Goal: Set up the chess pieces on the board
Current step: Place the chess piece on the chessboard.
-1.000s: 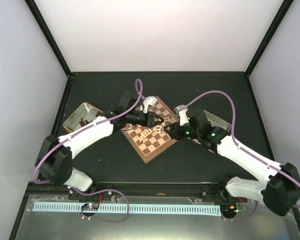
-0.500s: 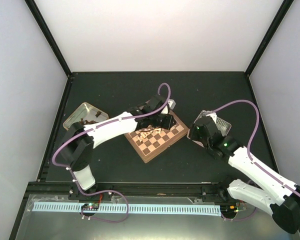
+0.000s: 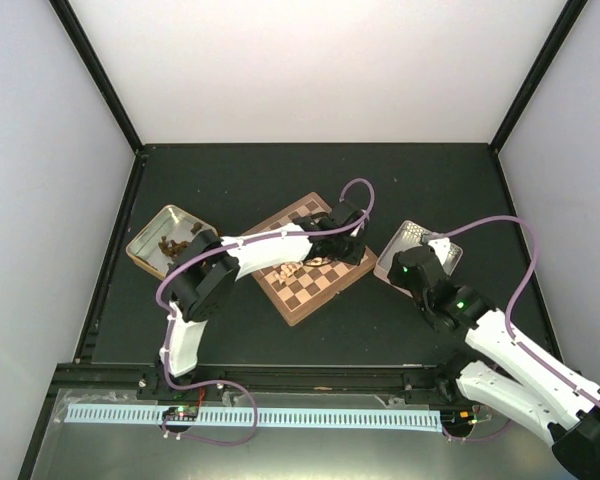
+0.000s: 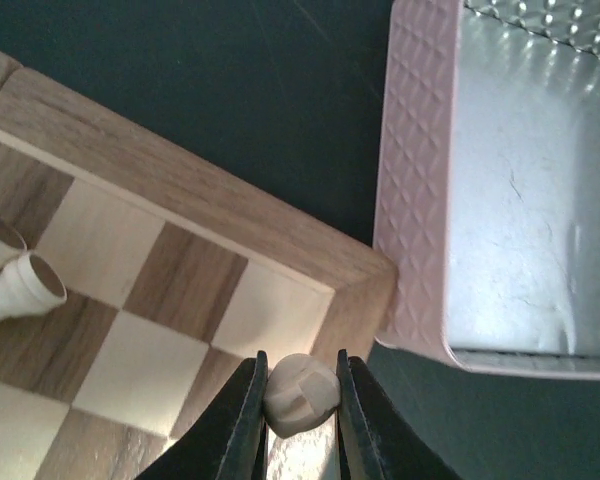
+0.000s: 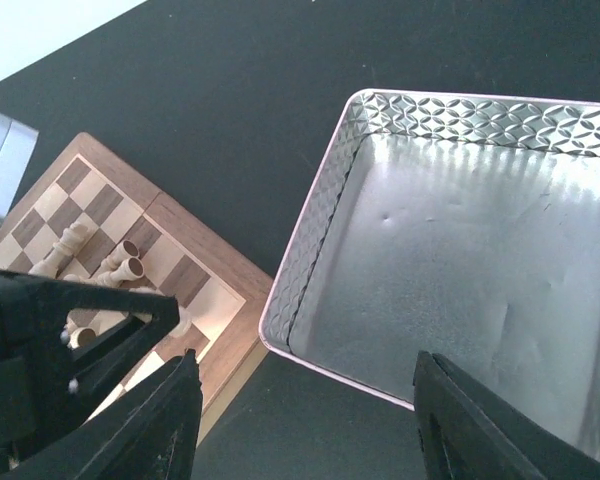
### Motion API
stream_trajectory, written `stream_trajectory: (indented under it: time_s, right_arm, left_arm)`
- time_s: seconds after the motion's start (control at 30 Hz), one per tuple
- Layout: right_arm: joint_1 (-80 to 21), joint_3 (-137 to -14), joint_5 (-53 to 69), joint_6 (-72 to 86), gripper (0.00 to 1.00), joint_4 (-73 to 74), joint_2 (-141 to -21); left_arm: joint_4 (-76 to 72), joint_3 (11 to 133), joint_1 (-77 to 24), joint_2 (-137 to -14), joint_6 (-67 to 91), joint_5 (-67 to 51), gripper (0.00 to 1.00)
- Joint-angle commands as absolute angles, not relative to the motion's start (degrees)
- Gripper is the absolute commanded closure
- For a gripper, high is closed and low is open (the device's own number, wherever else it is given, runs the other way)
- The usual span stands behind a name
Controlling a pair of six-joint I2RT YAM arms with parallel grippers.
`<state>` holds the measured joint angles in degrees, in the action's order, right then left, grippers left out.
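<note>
**Top external:** The left arm is reaching across the board (image 3: 305,298), which is sitting on the dark surface (image 3: 380,180) between two tins. The left end effector (image 3: 348,243) is hanging over the board's right corner. Cream chess pieces (image 3: 296,268) are lying clustered mid-board. The left tin (image 3: 138,247) is holding dark pieces (image 3: 170,240). The right end effector (image 3: 405,268) is hovering over the near-left edge of the silver tin (image 3: 438,246).

**Left wrist:** The left jaws are standing almost closed, pinching a rounded cream piece (image 4: 300,393) over the board's corner square, near the silver tin's patterned wall. Two more cream pieces are lying tipped over at the left edge.

**Right wrist:** The right jaws are standing wide apart and gripping nothing, above the silver tin's near rim. The board and its toppled pieces are showing to the left.
</note>
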<state>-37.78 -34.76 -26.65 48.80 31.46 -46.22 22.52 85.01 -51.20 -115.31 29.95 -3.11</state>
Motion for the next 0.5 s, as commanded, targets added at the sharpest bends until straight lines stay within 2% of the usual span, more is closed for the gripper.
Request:
stream_trajectory:
  time_s: [0.0,0.47]
  right_arm:
    - [-37.4,-33.8,-27.9,50.0,0.41,29.1,-46.8]
    - [-37.4,-33.0,-26.2,49.3,0.41,27.7,-48.6]
  left_arm:
    - [24.2,89.6,-51.6,-118.7,28.7,-0.4,0.98]
    - [25.6,92.3,-51.9,-124.0,27.3,1.7,0.96]
